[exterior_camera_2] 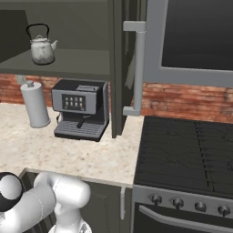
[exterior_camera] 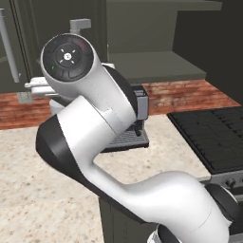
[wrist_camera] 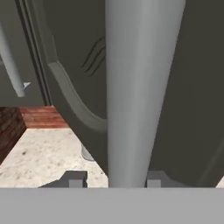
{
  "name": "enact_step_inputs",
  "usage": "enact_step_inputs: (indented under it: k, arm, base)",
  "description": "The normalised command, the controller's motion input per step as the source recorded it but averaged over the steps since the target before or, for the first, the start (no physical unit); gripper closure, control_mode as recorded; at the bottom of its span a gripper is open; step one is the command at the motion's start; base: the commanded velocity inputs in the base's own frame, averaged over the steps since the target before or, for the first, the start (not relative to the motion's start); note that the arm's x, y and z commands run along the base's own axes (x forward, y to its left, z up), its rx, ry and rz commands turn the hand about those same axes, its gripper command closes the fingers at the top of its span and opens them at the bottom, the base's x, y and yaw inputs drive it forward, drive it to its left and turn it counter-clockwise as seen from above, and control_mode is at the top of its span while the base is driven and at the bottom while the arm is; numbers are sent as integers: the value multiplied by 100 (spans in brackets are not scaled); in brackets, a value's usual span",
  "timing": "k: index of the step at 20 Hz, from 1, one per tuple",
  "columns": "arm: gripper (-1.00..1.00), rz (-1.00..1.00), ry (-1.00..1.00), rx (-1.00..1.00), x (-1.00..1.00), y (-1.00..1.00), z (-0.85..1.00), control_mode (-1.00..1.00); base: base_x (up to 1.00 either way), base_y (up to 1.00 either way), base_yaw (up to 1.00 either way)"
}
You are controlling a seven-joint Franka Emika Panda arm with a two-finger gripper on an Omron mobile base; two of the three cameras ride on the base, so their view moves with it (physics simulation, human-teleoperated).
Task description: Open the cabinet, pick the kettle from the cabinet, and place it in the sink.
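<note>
In the hand view's centre, the long silver bar handle [wrist_camera: 140, 87] of the dark grey-green wall cabinet [wrist_camera: 192, 87] stands between the pincer's [wrist_camera: 112, 180] 2 tips, which are wide open, not gripping. A slip could leave the door half-swung. The silvery-green kettle [exterior_camera_2: 43, 49] sits alone on the cabinet shelf [exterior_camera_2: 77, 61], upper left of the right base view.
</note>
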Motion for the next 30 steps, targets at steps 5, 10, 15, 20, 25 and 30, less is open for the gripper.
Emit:
enact_step_inputs:
  k: [5, 10, 15, 20, 25, 30]
  arm:
    - [-100, 6, 8, 0, -29, 0, -30, -100]
    - [-100, 6, 0, 5, -43, 0, -15, -100]
    - [-100, 1, 0, 16, -37, -4, 0, -100]
    - [-100, 11, -4, 25, -33, -37, 2, -100]
    - [-100, 22, -4, 36, -13, -50, -3, -100]
    - [-100, 22, -5, 28, -1, -49, -4, -100]
  base:
    - [0, 0, 0]
    - [0, 0, 0]
    - [0, 0, 0]
    - [0, 0, 0]
    - [0, 0, 0]
    - [0, 0, 0]
